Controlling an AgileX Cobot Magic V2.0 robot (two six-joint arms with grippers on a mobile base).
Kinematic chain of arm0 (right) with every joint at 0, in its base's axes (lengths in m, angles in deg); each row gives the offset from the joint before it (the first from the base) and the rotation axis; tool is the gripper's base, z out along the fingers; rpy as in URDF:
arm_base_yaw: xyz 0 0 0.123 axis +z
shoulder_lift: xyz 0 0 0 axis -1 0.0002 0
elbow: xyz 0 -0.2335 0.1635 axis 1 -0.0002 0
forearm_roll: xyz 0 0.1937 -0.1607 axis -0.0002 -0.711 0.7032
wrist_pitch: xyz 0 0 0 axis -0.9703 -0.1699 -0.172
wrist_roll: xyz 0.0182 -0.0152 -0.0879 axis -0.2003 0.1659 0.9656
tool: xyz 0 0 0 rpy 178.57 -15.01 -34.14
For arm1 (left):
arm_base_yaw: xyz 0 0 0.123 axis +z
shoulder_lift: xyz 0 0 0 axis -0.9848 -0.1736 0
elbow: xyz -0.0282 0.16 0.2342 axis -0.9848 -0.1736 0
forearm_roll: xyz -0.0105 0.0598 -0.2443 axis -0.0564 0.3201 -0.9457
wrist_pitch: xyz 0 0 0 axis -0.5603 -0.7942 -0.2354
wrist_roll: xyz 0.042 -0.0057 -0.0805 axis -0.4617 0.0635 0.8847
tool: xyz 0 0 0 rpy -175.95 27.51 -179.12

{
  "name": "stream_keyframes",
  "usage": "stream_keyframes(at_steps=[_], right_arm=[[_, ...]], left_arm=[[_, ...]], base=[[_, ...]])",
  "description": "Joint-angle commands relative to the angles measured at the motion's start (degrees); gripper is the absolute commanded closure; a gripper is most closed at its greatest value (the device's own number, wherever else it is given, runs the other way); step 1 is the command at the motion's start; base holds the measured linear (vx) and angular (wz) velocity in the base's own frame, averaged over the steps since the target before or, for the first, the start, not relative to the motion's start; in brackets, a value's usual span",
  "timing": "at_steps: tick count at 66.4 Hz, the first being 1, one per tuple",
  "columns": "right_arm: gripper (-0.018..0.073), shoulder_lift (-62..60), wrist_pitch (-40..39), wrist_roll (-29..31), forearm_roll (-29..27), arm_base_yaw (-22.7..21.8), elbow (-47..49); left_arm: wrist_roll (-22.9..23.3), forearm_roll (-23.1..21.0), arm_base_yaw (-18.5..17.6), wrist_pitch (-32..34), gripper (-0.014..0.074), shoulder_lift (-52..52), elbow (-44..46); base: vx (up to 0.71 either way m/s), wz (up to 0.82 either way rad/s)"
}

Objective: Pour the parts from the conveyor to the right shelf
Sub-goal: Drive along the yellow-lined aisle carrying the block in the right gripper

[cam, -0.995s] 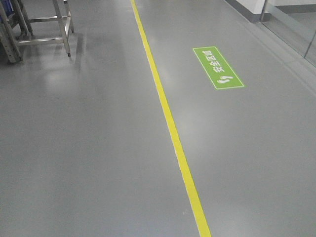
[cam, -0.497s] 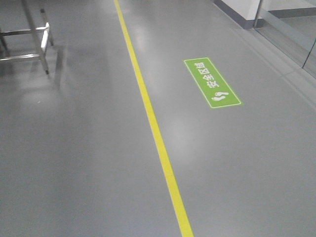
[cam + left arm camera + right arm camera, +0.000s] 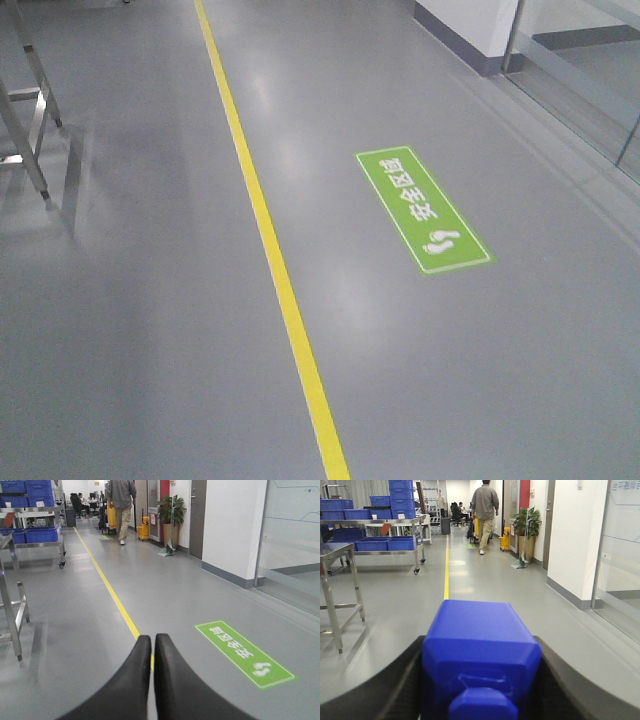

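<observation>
My right gripper (image 3: 481, 656) is shut on the bright-blue block (image 3: 480, 630), whose stud faces the camera; the black fingers (image 3: 395, 690) press on both its sides. My left gripper (image 3: 152, 639) is shut and empty, its tips together above the grey floor. A steel rack with blue bins (image 3: 390, 542) stands ahead at the left; it also shows in the left wrist view (image 3: 35, 532). I cannot tell whether it is the right shelf. The conveyor is out of view. Neither gripper shows in the front view.
A yellow floor line (image 3: 270, 250) runs ahead, with a green floor sign (image 3: 422, 210) to its right. A steel frame leg (image 3: 25, 140) stands at the left. A person (image 3: 484, 510) walks away down the aisle. A white wall (image 3: 570, 535) and glass panels line the right side.
In the front view the yellow line and the steel frame have slid left, and the green sign has moved down and nearer. The base is travelling along the aisle.
</observation>
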Motion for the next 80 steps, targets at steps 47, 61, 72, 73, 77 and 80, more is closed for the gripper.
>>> stream_keyframes(at_steps=[47,61,72,73,77,80], right_arm=[[0.0564,1.2,-4.7,0.0,0.0,0.2,1.5],[0.0564,1.2,-4.7,0.0,0.0,0.2,1.5],[0.0564,1.2,-4.7,0.0,0.0,0.2,1.5],[0.0564,1.2,-4.7,0.0,0.0,0.2,1.5],[0.0564,1.2,-4.6,0.0,0.0,0.2,1.5],[0.0564,1.2,-4.6,0.0,0.0,0.2,1.5]], left_arm=[[0.4,-0.4,-0.3,4.5,0.0603,0.7,1.1],[0.4,-0.4,-0.3,4.5,0.0603,0.7,1.1],[0.4,-0.4,-0.3,4.5,0.0603,0.7,1.1],[0.4,-0.4,-0.3,4.5,0.0603,0.7,1.1],[0.4,-0.4,-0.3,4.5,0.0603,0.7,1.1],[0.4,-0.4,-0.3,4.5,0.0603,0.7,1.1]], base=[[0.8,0.2],[0.83,0.1],[0.82,0.06],[0.81,0.09],[0.81,0.1],[0.8,0.11]])
